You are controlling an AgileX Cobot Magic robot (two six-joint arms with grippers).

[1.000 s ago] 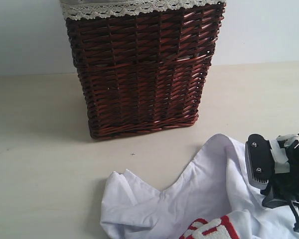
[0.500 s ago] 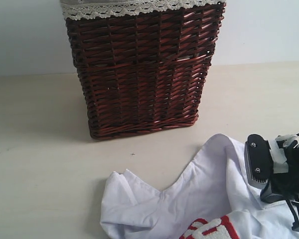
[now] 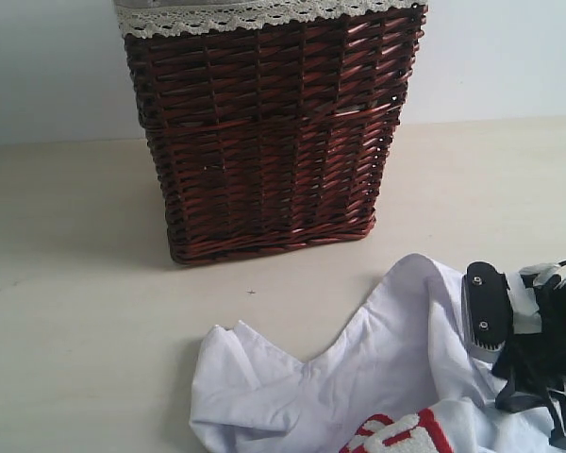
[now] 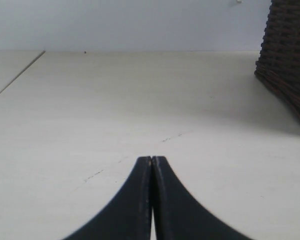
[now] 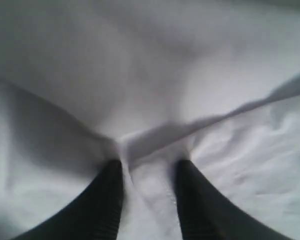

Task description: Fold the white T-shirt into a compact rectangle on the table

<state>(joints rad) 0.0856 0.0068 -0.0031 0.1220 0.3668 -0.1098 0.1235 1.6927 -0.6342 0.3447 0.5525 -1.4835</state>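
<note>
The white T-shirt [image 3: 358, 377] lies crumpled at the front right of the table [image 3: 75, 311], a sleeve pointing left and its red patch band [image 3: 396, 436] at the bottom edge. My right gripper [image 3: 519, 382] rests low on the shirt's right part. In the right wrist view its black fingers [image 5: 107, 200] stand apart, pressed into the cloth [image 5: 155, 75], with a seam fold lying loose between them at the right gripper [image 5: 149, 167]. My left gripper [image 4: 152, 159] is shut and empty over bare table [image 4: 115, 100], out of the exterior view.
A tall dark wicker basket [image 3: 269, 132] with cream lace trim stands at the back centre, just behind the shirt. The left wrist view catches the basket's lower corner [image 4: 287, 60]. A pale wall runs behind the table.
The right gripper has sunk a little lower onto the shirt. The shirt, the basket and the left gripper have not visibly moved.
</note>
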